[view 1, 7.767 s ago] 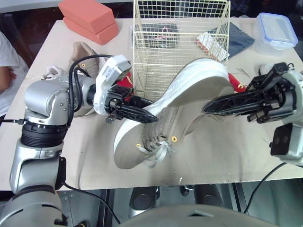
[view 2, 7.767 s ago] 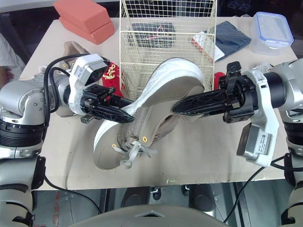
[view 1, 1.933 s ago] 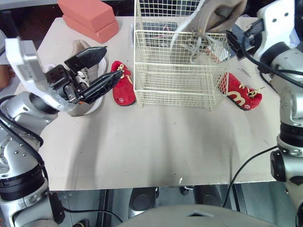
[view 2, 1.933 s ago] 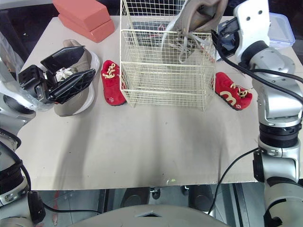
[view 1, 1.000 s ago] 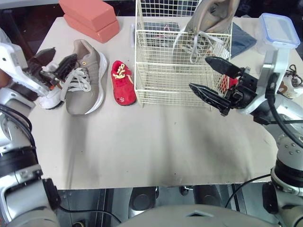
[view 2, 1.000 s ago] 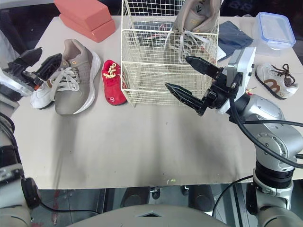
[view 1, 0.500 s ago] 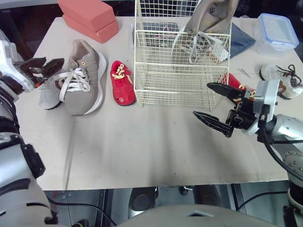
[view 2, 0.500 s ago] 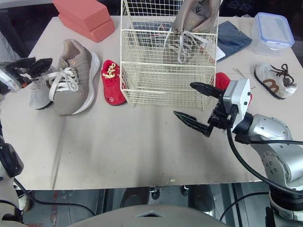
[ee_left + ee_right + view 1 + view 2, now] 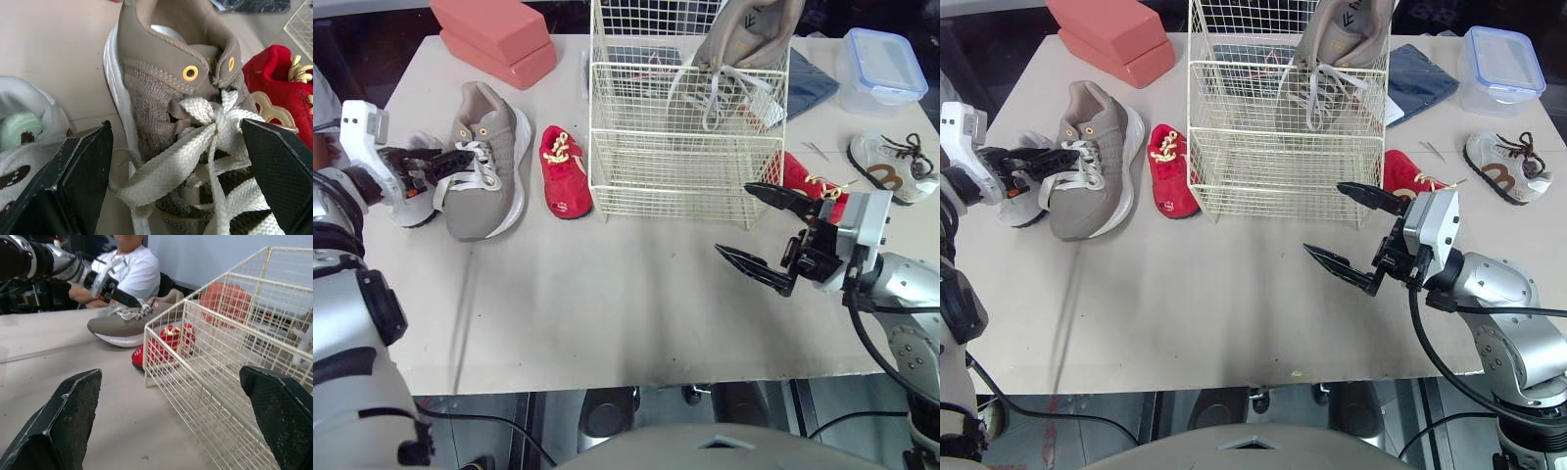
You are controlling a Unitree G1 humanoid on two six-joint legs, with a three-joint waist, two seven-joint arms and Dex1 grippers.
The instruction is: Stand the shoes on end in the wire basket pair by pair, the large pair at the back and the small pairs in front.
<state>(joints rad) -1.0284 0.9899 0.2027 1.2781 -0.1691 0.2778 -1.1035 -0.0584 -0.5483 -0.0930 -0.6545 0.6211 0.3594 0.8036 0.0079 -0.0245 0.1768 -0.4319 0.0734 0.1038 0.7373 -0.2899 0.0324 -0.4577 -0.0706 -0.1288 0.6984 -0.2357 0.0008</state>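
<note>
Left tool [image 9: 450,162] spread wide over the tan shoe [image 9: 487,186] laces; right tool [image 9: 732,217] apart, empty. Light, soft upper, so I'd pinch the firmer heel collar.

On the beige bench [image 9: 607,304] are set a cream wire basket [image 9: 677,178], left of it a large taupe sneaker [image 9: 487,168], a small red shoe [image 9: 565,172] and coral foam blocks [image 9: 495,39], right of it a second red shoe [image 9: 811,182] and a blue-lidded clear box [image 9: 882,69].

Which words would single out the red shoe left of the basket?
Find the wire basket at the back of the table. Just to its left lies a small red shoe with yellow laces, beside a big tan shoe. The other red shoe lies on the basket's right.
</note>
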